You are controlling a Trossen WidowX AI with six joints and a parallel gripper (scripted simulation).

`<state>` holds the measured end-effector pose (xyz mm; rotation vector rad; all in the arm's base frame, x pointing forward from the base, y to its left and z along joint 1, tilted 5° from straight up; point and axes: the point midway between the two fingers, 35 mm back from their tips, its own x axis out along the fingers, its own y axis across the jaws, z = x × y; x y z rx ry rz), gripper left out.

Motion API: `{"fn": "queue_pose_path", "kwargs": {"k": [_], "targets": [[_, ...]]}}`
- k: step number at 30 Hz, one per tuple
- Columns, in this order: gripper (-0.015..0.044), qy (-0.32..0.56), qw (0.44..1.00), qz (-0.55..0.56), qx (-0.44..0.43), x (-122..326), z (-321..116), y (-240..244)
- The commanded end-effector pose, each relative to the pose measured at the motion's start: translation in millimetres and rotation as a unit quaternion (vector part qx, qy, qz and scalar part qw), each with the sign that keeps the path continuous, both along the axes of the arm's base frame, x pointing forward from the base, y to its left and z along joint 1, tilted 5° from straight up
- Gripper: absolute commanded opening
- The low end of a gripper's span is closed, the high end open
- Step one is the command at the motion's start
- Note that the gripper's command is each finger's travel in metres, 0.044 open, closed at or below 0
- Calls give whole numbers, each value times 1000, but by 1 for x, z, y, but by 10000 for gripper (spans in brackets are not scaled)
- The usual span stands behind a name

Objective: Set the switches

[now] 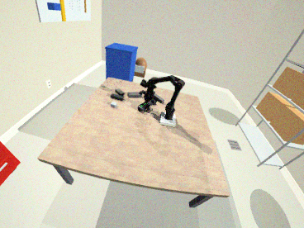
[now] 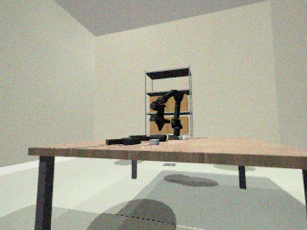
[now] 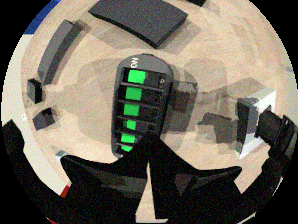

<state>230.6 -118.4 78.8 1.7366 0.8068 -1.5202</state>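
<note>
Pale walls surround a wooden desk [image 1: 136,144] [image 2: 175,153], the black arm [image 1: 175,97] [image 2: 178,110] near one edge.
Closed together on nothing, the fingers [image 1: 143,106] [image 2: 160,128] hover over the dark grey controller unit [image 1: 143,106] [image 3: 165,95], which lies switches up between the arm's base and the desk's far-left corner.

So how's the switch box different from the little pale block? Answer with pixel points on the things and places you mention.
The switch box [image 1: 143,106] [image 2: 158,137] [image 3: 140,104] is dark; the little pale block [image 1: 113,104] [image 2: 154,142] is light. The box is longer, with rounded ends; the block is small and boxy. Both are on the table [image 1: 124,144] [image 2: 208,156] [image 3: 87,132].
</note>
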Motion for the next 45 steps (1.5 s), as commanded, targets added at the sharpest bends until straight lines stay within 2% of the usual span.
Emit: {"fn": "queue_pose_path", "kwargs": {"k": [1,6,35,45], "targets": [[0,-24,1000,-5,-18,-12,-8,9],[0,-48,998,-8,-34,-24,-19,17],[0,-48,998,-8,-34,-22,-66,21],[0,-48,998,-8,-34,-21,-67,20]]}}
